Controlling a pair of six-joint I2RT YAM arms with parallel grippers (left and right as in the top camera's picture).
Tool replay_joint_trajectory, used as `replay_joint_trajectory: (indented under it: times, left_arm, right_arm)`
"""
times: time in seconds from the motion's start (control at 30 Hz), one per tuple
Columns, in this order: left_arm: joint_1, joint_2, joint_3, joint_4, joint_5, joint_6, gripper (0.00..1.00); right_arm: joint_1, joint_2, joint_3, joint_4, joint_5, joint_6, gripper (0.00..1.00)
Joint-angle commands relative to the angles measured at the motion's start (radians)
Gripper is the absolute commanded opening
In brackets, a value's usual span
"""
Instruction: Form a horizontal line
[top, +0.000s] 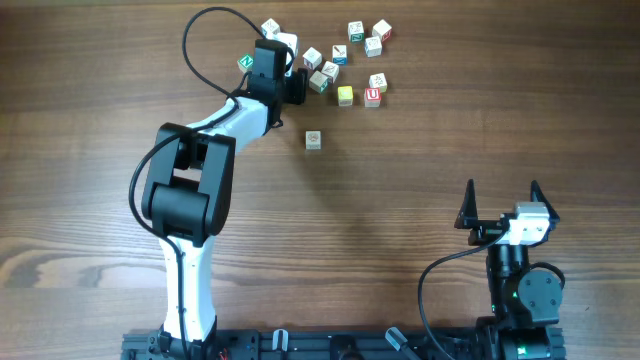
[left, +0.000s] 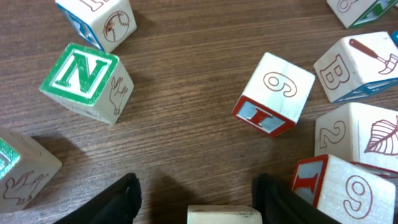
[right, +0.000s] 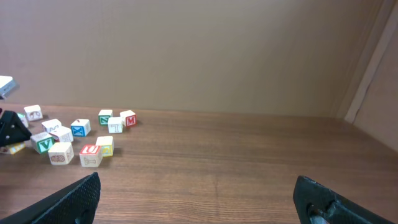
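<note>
My left gripper (top: 294, 84) reaches into the cluster of letter cubes at the back of the table. In the left wrist view its jaws (left: 198, 200) are open, with a pale cube (left: 224, 215) between them at the bottom edge, touching the right finger. A green N cube (left: 87, 81) lies ahead to the left and a cube with a 6 and a red I (left: 273, 93) ahead to the right. One pale cube (top: 314, 140) sits alone in front of the cluster. No row of three touching cubes is in view. My right gripper (top: 500, 205) is open and empty (right: 199, 199).
Several loose cubes lie at the back, among them a yellow cube (top: 345, 95) beside a red U cube (top: 372, 97). More cubes crowd the right of the left wrist view (left: 357, 134). The right wrist view shows the cluster far to the left (right: 81, 140).
</note>
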Motion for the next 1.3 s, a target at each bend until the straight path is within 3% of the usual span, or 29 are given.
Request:
replay_joint_trajectory:
  times: [0.0,0.27,0.83,0.97,1.03,1.07,1.27]
  left_arm:
    - [-0.002,0.011,0.011,-0.012,0.013,0.005,0.56]
    - [-0.007,0.001,0.011,-0.027,0.011,0.005,0.44]
    - [-0.007,-0.143,0.011,-0.074,-0.042,0.004,0.36]
    - [-0.007,-0.148,0.011,-0.072,-0.041,0.004,0.37]
    - [-0.007,-0.148,0.011,-0.075,-0.041,0.004,0.43]
    - [-0.007,-0.143,0.011,-0.08,-0.041,0.004,0.53]
    - [-0.007,-0.099,0.011,-0.079,-0.025,0.005,0.58]
  right_arm:
    - [0.002,0.002,-0.001,0.004,0.019,-0.012,1.0]
    - [0.002,0.002,-0.001,0.004,0.019,-0.012,1.0]
    - [0.002,0.002,-0.001,0.004,0.019,-0.012,1.0]
    - [0.002,0.002,-0.001,0.004,0.019,-0.013,1.0]
    - [0.002,0.002,-0.001,0.004,0.019,-0.013,1.0]
    - [0.002,0.002,-0.001,0.004,0.019,-0.013,1.0]
    - [0.002,0.002,-0.001,0.004,0.019,-0.012,1.0]
